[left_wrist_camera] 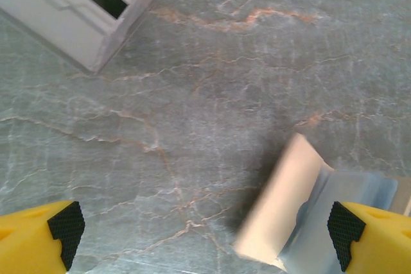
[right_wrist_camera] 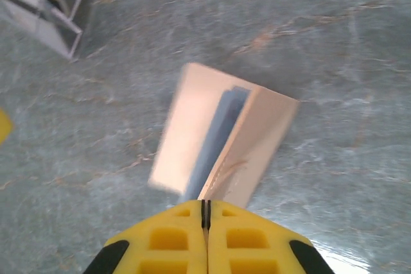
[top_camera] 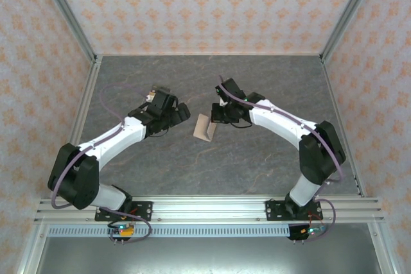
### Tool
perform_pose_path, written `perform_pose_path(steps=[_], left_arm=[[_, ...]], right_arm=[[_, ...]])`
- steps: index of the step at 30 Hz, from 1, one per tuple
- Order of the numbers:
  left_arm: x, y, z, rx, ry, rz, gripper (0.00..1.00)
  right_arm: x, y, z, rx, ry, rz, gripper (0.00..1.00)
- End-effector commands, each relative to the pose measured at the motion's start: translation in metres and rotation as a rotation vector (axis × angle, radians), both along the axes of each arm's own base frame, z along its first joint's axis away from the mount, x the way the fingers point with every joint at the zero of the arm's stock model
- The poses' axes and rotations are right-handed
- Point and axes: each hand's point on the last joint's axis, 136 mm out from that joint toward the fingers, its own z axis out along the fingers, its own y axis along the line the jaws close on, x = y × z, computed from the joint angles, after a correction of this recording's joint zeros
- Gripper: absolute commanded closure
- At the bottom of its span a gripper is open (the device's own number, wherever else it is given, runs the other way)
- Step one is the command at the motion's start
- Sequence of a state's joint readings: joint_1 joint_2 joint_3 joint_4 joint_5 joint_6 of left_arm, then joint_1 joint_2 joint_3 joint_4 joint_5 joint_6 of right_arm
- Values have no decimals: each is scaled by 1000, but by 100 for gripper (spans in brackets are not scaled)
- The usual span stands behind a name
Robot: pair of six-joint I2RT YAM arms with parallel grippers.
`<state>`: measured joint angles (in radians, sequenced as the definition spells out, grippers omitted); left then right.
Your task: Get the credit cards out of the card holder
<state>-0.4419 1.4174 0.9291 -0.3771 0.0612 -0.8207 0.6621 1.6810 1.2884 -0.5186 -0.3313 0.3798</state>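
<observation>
Left jaws spread wide: L gripper (left_wrist_camera: pixel 202 229) hangs low over the bench (top_camera: pixel 257 165), card holder (top_camera: pixel 205 128) just to its right. R gripper (right_wrist_camera: pixel 205 205) jaws pressed together at the holder's near edge; can't tell if they pinch the flap. Holder mid-bench btw both arms, half-folded, blue-grey pocket showing. Step, by my read: steadying/opening holder, credit cards not yet out. Next: pin one flap, find a card edge.
</observation>
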Motion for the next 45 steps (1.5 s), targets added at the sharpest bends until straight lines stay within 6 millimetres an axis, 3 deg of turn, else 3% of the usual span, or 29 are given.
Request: perform_pose_path(steps=[1, 9, 17, 21, 25, 30, 35, 41, 45], left_arm=[[2, 6, 0, -16, -27, 50, 0], [9, -25, -6, -122, -18, -60, 6], [17, -72, -6, -189, -15, -223, 23], [18, -101, -9, -203, -2, -303, 35], [22, -131, -14, -217, 15, -366, 48], [24, -166, -26, -246, 60, -441, 62], [23, -194, -43, -242, 113, -502, 73], [20, -207, -61, -214, 168, -526, 87], [21, -202, -74, -179, 194, -509, 92]], right_arm=[[2, 8, -2, -2, 6, 34, 94], [5, -24, -11, -109, -22, -24, 95], [1, -81, -37, -171, 23, -141, 95], [1, -99, -46, -178, 44, -180, 95], [3, -106, -56, -184, 66, -203, 93], [-6, -115, -68, -214, 118, -244, 84], [-4, -118, -51, -196, 79, -271, 75], [-4, -112, -25, -129, 42, -276, 72], [-7, -105, -22, -72, 51, -270, 74]])
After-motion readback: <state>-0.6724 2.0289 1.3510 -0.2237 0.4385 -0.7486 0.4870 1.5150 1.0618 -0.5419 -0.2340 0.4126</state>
